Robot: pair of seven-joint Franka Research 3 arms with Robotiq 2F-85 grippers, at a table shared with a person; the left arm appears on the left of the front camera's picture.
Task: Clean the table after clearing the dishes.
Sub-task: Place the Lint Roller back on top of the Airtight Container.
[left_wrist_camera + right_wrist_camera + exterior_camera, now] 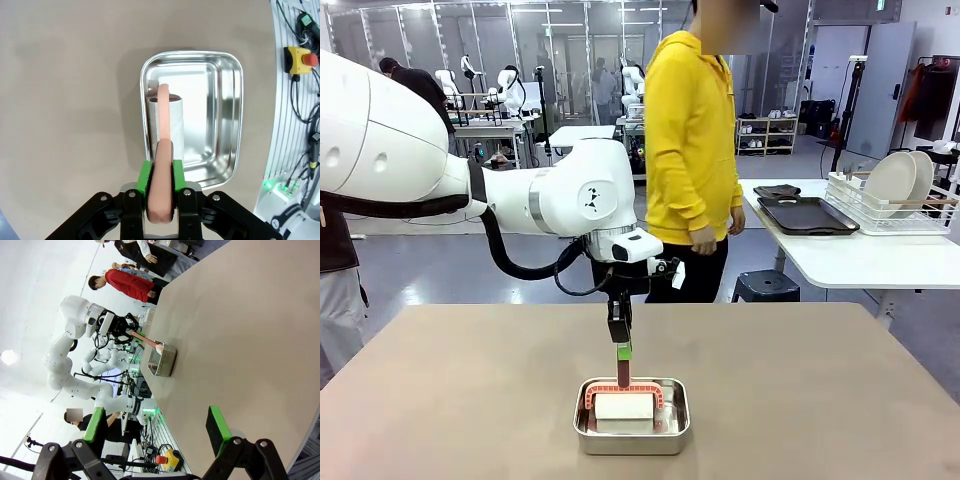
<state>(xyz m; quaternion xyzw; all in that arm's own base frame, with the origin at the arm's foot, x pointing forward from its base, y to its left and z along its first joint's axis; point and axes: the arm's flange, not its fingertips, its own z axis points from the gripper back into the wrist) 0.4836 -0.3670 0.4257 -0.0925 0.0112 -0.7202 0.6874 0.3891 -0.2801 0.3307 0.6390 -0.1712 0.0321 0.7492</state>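
Green pads of my left gripper (160, 185) sit nearest the lens, clamped together on the salmon-pink handle (161, 200) of a cleaning tool. Its white block (166, 125) hangs low inside the steel pan (227, 125); whether it touches the pan floor I cannot tell.

My reading of progress: the clearing looks done, since around the pan the table (820, 400) lies bare, and the dishes (898, 182) stand upright in a white rack on a side table well beyond the pan, to the robot's right, with dark trays (805, 214) just beside the rack. The wiping itself I judge not yet begun, as the tool is over the pan, not on the tabletop.

From the left wrist I look straight down the handle into the pan, where the handle's arch shows as a straight bar; the front view shows that arch spanning the block, and a person in yellow standing beyond the pan. My right gripper (155, 427) is held nearly level with its fingers spread wide, holding nothing, well apart from the pan, and its view catches the pan side-on.
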